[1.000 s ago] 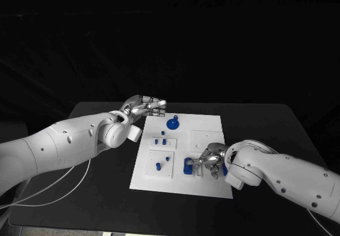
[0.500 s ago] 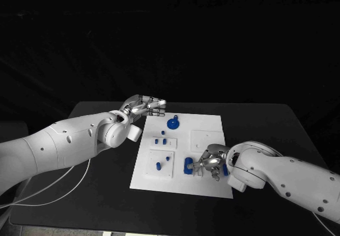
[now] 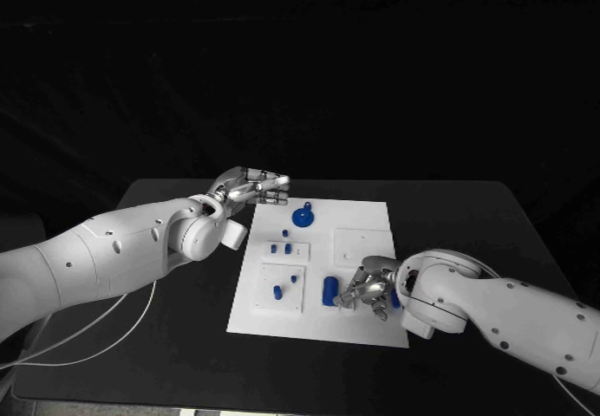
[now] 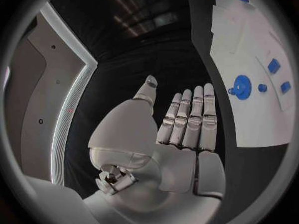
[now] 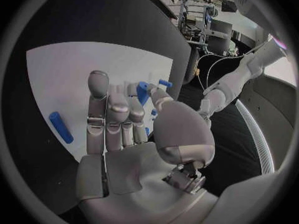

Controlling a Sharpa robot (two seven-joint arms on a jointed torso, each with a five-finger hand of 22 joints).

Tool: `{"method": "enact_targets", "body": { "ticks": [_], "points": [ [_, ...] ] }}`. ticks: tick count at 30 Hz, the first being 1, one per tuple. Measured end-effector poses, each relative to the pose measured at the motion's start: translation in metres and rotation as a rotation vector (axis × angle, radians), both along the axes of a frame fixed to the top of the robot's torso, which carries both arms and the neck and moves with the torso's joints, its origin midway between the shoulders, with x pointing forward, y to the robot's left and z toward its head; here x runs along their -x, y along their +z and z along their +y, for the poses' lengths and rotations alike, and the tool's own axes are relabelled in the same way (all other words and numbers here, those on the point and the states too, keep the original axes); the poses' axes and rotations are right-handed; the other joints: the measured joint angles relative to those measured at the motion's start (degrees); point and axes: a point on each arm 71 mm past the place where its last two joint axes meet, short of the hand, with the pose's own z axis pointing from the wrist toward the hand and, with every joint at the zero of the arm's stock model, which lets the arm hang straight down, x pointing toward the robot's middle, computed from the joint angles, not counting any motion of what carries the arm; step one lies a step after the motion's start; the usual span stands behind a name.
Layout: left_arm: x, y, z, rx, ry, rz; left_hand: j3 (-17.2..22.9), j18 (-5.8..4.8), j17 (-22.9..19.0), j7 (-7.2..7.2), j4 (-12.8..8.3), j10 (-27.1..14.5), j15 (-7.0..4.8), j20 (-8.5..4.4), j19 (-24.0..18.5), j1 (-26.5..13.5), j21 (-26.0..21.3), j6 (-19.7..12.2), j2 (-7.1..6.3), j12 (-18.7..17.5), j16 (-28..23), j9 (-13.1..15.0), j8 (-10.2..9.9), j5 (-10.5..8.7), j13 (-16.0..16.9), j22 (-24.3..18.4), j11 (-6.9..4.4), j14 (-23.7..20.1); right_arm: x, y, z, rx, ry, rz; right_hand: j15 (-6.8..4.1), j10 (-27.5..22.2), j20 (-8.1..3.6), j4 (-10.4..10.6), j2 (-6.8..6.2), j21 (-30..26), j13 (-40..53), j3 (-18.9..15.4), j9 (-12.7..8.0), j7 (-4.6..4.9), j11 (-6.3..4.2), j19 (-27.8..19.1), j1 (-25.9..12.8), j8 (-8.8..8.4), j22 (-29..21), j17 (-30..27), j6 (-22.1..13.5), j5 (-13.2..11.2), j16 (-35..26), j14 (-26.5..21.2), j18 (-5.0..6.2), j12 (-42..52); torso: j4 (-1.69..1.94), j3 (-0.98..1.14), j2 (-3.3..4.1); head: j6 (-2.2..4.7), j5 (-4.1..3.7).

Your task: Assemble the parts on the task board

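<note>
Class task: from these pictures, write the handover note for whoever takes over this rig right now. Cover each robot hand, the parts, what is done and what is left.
Left robot hand: open, fingers straight, holding nothing, at the far left corner of the task board.
Right robot hand: over the board's near right area, among blue parts; whether it holds one cannot be told.
Parts: round blue part at the far end, small blue pieces mid-board, blue cylinder lying loose.
Done: unclear. Left: the loose cylinder at least.

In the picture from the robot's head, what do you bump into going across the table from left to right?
Left hand → round blue part at the far end of the task board → right hand, over the board's near end.
</note>
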Motion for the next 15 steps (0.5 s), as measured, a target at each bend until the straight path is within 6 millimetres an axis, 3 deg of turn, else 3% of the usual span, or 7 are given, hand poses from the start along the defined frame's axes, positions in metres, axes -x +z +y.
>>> {"method": "enact_targets", "body": {
  "ticks": [7, 15],
  "points": [
    [0.0001, -0.0001, -0.0002, 0.0, -0.001, 0.0, 0.0, 0.0, 0.0, 0.0, 0.0, 0.0, 0.0, 0.0, 0.0, -0.2, 0.0, 0.0, 0.2, 0.0, 0.0, 0.0, 0.0, 0.0, 0.0, 0.0, 0.0, 0.0, -0.0024, -0.0021, 0.0008, 0.009, -0.006, 0.0, 0.0, 0.0, -0.21, 1.0, 2.18, 0.0, 0.2, 0.4, 0.0, -0.19, 0.0, 0.2, -2.2, 0.0, 0.0, 0.0, 0.2, 0.6, 0.0, 0.0, 0.0, 0.0, 0.02, 0.02, 0.0, -0.01, 0.02],
    [0.0002, -0.0001, -0.0007, 0.002, -0.006, 0.002, 0.0, 0.0, 0.0, 0.0, 0.0, 0.0, 0.0, 0.0, 0.0, -0.2, 0.0, 0.0, 0.2, 0.0, 0.0, 0.0, 0.0, 0.0, 0.0, 0.0, 0.0, 0.0, -0.0056, -0.0049, 0.0016, 0.011, -0.012, 0.012, 0.0, 0.0, -0.21, 1.0, 2.16, 0.0, 0.4, 1.2, 0.6, -0.19, 0.0, 0.2, -2.8, 0.0, -0.1, 0.0, 0.2, 1.0, 0.0, 0.0, 0.0, 0.0, 0.01, 0.02, -0.01, -0.23, 0.08]
  ]
}}
